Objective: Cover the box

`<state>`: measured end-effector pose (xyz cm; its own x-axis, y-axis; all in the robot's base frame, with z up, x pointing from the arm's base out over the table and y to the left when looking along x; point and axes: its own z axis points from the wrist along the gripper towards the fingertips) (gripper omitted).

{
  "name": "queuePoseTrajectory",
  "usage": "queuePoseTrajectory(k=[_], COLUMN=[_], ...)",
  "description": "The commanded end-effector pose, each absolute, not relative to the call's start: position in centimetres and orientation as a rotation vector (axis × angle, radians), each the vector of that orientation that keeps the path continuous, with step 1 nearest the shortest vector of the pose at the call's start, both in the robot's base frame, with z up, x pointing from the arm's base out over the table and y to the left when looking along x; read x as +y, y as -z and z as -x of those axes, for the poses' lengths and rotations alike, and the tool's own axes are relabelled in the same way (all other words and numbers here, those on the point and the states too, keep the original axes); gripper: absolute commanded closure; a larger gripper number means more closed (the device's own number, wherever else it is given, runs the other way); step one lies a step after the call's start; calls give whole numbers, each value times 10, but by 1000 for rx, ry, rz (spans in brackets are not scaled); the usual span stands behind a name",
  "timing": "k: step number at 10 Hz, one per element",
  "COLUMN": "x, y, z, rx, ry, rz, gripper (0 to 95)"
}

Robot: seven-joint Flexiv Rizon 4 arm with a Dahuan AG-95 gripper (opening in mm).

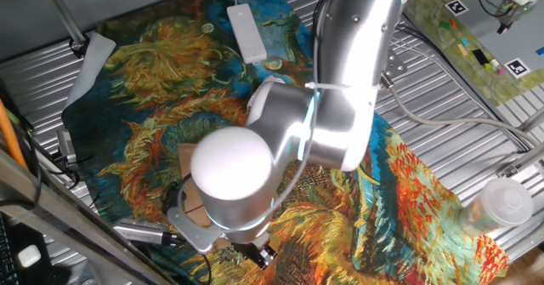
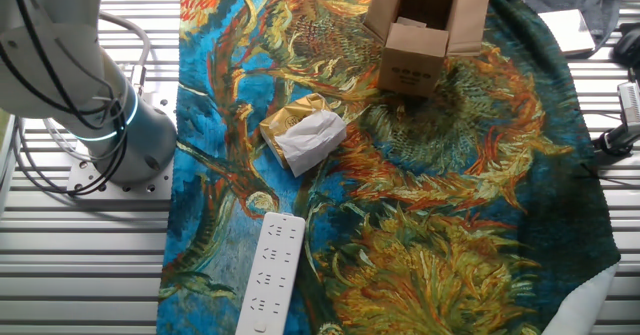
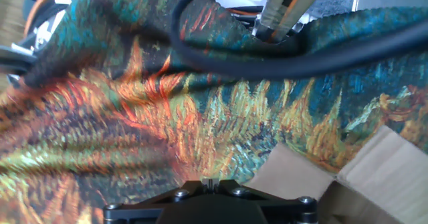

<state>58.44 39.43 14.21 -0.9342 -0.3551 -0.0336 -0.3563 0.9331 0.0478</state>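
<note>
Your gripper is in view below the arm (image 1: 340, 81), its jaws closed and holding nothing. The box (image 2: 415, 55), brown cardboard with flaps up, sits at the far edge of the painted cloth (image 2: 450, 225); its printed label is too small to read. A crinkly packet (image 2: 303, 133) lies nearby.

Sunflower-print cloth (image 2: 450, 225) spread over ribbed metal tabletop (image 2: 80, 265). White power strip (image 2: 270, 275) on cloth nr one edge. White-and-yellow wrapped packet (image 2: 303, 135) mid-cloth, well apart from strip. Clear plastic cup (image 1: 501, 204) at cloth's edge. Black cable (image 3: 267, 60) crosses hand view.
</note>
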Motion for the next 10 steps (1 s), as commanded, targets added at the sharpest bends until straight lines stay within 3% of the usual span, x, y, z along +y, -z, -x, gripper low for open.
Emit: queuePoseTrajectory(k=[1, 10], x=[385, 337], y=[-146, -172], z=[-582, -566], rx=[3056, 3060], ry=[-32, 37], rz=[638, 784], gripper=[950, 950])
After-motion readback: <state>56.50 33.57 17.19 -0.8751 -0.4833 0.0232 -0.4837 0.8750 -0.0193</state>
